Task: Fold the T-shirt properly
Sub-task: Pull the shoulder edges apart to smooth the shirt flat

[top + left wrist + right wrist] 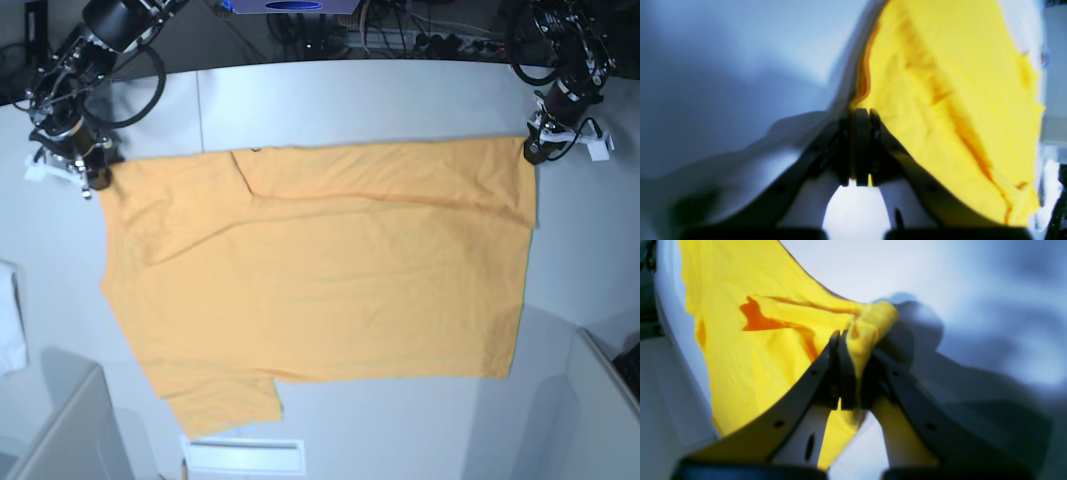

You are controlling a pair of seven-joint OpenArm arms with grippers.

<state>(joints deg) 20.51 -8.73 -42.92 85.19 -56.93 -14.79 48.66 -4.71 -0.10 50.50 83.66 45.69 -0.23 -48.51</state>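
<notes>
Left wrist: we see the left pincer [861, 115] clamped on an edge of the T-shirt [947, 110], fabric spreading away over the pale tabletop [723, 60]. Right wrist: right pincer [853, 338] pinched on a bunched corner of the shirt. Base: we see the shirt spread flat on the tabletop, both pincers at its far corners; a white cloth [10, 330] lies at the left edge.

The T-shirt [330, 270] is thin, soft cloth, matt and lightly creased, with fine wrinkles across its light-orange surface. The table [380, 95] beneath looks smooth, pale grey and faintly satin. The right gripper [848, 350] and left gripper [862, 116] have dark, matt plastic-looking fingers with a smooth finish.
</notes>
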